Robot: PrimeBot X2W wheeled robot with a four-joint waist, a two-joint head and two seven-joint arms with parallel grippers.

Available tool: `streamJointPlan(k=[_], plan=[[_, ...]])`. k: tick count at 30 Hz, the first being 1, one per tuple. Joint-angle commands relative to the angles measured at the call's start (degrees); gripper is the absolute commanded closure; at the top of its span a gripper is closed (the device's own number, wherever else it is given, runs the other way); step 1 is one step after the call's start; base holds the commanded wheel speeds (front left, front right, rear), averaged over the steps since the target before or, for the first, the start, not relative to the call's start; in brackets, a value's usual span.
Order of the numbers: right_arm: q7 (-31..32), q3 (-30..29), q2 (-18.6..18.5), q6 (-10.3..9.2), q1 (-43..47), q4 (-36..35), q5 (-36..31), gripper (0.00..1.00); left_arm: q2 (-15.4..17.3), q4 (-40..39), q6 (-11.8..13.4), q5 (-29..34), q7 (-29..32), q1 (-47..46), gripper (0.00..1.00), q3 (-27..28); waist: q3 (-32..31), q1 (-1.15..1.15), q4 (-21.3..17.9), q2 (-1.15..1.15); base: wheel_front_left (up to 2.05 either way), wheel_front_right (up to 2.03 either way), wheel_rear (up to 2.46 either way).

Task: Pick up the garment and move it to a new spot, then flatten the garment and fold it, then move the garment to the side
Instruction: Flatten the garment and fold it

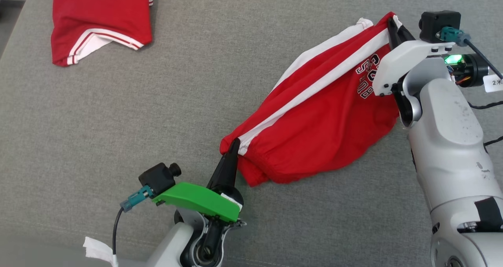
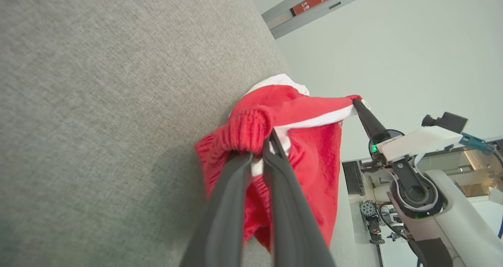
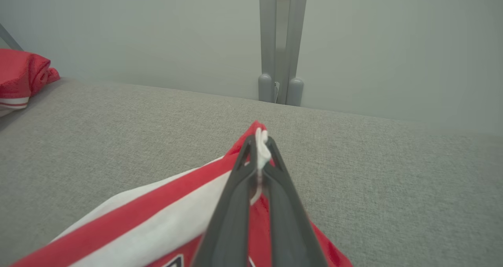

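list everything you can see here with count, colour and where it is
red garment with white side stripes and printed lettering: 1, red and white, stretched between both hands, right of centre
folded red garment with white trim: 1, red and white, far left of the surface
grey woven fabric surface: 1, grey, under everything
grey upright posts: 2, grey, past the surface's far edge
left hand: 1, dark fingers, green cover, shut on the striped garment's gathered end
right hand: 1, dark fingers, white cover, shut on its other end
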Motion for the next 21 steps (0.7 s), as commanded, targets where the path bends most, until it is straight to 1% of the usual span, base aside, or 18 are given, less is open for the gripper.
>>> streamJointPlan(k=[1,8,9,10,11,12,13,15,18,21], plan=[[-0.32,-0.95,-0.28,-0.04,-1.66,1.6,-1.22,1.0,-0.22,0.81,-0.51,-0.93,-0.36,-1.56,1.0,0.21,1.73,0.0,1.73,0.0,0.0,0.0,0.0],[-0.91,-5.71,-0.29,-0.05,-6.96,9.14,-7.23,1.0,-0.6,4.92,-1.52,-4.02,-1.25,-4.92,1.0,-1.34,2.79,0.0,2.42,0.0,0.0,0.0,0.0],[-0.94,-6.45,-0.28,-0.05,-7.48,10.03,-7.87,0.93,-0.61,5.41,-1.54,-3.98,-1.41,-5.52,1.0,-1.84,2.9,0.0,2.47,0.0,0.0,0.0,0.0],[-1.13,-7.05,-0.29,-0.05,-7.92,10.65,-8.49,0.69,-0.63,5.6,-1.62,-4.14,-1.55,-5.91,0.96,-2.24,2.97,0.0,2.49,0.0,0.0,0.0,0.0],[-1.34,-7.71,-0.3,-0.05,-8.39,11.37,-9.15,0.16,-0.63,5.73,-1.67,-4.34,-1.79,-6.28,0.61,-2.64,3.03,0.0,2.52,0.0,0.0,0.0,0.0],[-1.59,-8.21,-0.26,-0.05,-8.79,11.98,-9.58,0.0,-0.63,5.81,-1.72,-4.06,-1.99,-6.67,0.39,-3.11,3.08,0.0,2.53,0.0,0.0,0.0,0.0],[-1.9,-8.79,-0.24,-0.05,-9.25,12.6,-10.04,0.0,-0.64,5.93,-1.62,-3.56,-2.09,-7.05,0.0,-3.52,3.11,0.0,2.52,0.0,0.0,0.0,0.0],[-2.76,-9.67,-0.24,-0.05,-9.86,13.73,-10.41,0.0,-0.65,6.06,-1.11,-2.64,-2.53,-7.46,0.0,-3.87,3.11,0.0,2.44,0.0,0.0,0.0,0.0],[-4.01,-10.67,-0.24,-0.05,-10.68,15.1,-11.07,0.0,-0.08,6.13,-0.53,1.5,-2.81,-7.95,0.0,-4.22,3.01,0.0,2.11,0.0,0.0,0.0,0.0],[-5.2,-11.37,-0.22,-0.05,-11.65,16.44,-11.41,0.0,0.72,5.49,-0.03,4.06,-3.04,-6.11,0.0,-2.97,2.59,0.0,1.64,0.0,0.0,0.0,0.0]])
